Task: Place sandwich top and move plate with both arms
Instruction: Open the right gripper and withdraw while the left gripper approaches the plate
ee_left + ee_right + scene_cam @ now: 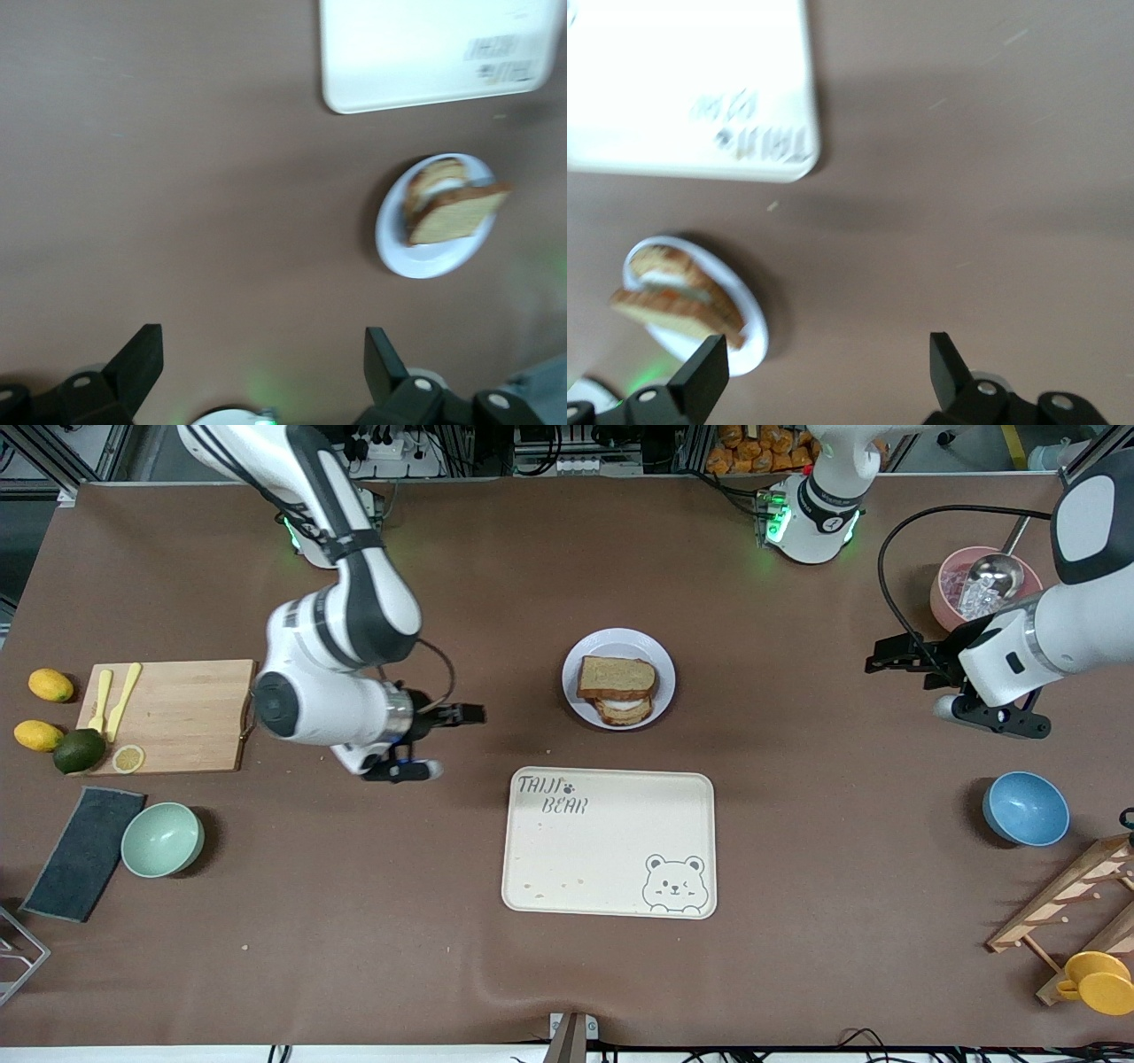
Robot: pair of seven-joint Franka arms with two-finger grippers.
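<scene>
both sets of jaws stand wide and hold nothing. the left gripper (pixel 877 662) hangs in the air over bare brown table (pixel 797 868) toward the left arm's end, near a pink bowl (pixel 944 598) that holds a metal scoop (pixel 994 571); its own wrist view shows its two fingers (pixel 137 365) spread well apart above the cloth. the right gripper (pixel 474 714) hangs over bare table between a wooden cutting board (pixel 177 713) and the plate (pixel 660 657), its fingers (pixel 948 363) likewise spread.

the plate sits near the middle of the table, between the two grippers and apart from both. on it lies the sandwich, with the bread slice (pixel 616 677) on top, resting at a tilt over the layers beneath, which peek out on the side nearer the front camera. both wrist views show the same stack on the plate (pixel 394 235) (pixel 749 310), the bread slice (pixel 452 217) (pixel 669 305) leaning across it.

a cream tray (pixel 611 841) with a bear print lies just beside the plate, nearer the front camera and not touching it. a blue bowl (pixel 1026 808) stands toward the left arm's end, a mint bowl (pixel 162 839) toward the right arm's end.
</scene>
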